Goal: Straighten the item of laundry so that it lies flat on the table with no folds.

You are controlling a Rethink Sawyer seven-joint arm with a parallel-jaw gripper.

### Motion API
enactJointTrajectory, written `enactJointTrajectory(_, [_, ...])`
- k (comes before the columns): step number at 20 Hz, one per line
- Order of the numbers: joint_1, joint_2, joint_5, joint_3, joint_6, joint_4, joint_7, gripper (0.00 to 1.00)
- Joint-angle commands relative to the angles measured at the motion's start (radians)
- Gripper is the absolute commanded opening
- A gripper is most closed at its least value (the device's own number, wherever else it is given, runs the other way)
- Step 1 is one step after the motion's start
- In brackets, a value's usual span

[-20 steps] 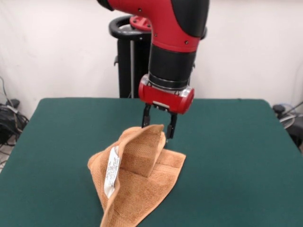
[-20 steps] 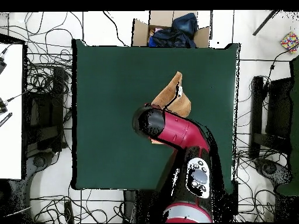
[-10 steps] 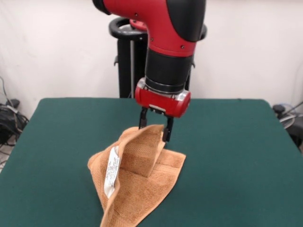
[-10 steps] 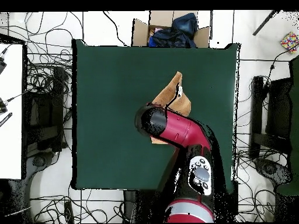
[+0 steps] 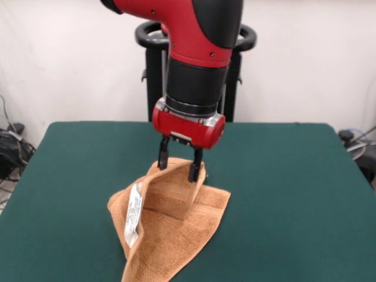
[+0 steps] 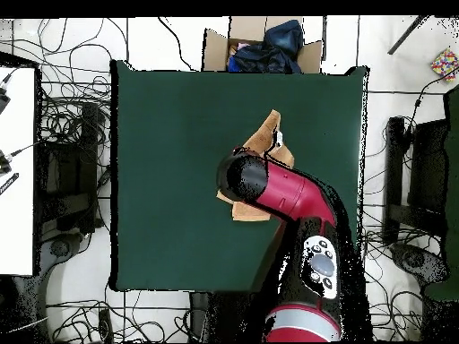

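Observation:
The item of laundry is an orange-tan towel, crumpled near the table's front edge. One part stands up in a tent-like fold, and a white label hangs on its left flank. My gripper is down at the top of that raised fold, its two black fingers apart with cloth at their tips; it reads as open. From overhead the arm hides the gripper. There the towel pokes out above the arm and at its lower left.
Green table top stretches wide to either side of the towel. Off the table's far edge in the overhead view sits a cardboard box with dark clothes. Cables cover the floor around the table.
The gripper has moved left and lower in the front view, onto the raised fold. The fold's top has sagged slightly and the label has shifted a little left.

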State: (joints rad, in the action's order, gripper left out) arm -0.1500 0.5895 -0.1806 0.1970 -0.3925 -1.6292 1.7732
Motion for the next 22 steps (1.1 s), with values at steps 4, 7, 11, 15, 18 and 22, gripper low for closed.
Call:
enactJointTrajectory(4, [-0.017, -0.036, -0.048, -0.085, 0.025, 0.030, 0.192, 1.00])
enactJointTrajectory(7, [-0.010, -0.033, -0.037, -0.072, 0.035, 0.025, 0.192, 1.00])
enactJointTrajectory(11, [-0.010, -0.028, -0.024, -0.071, 0.060, 0.018, 0.185, 0.00])
enactJointTrajectory(15, [-0.014, -0.037, -0.018, -0.071, 0.022, 0.049, 0.161, 0.00])
enactJointTrajectory(18, [-0.027, -0.031, -0.022, -0.082, -0.010, 0.052, 0.147, 0.00])
enactJointTrajectory(22, [-0.027, -0.015, -0.016, -0.084, -0.012, 0.035, 0.142, 0.00])
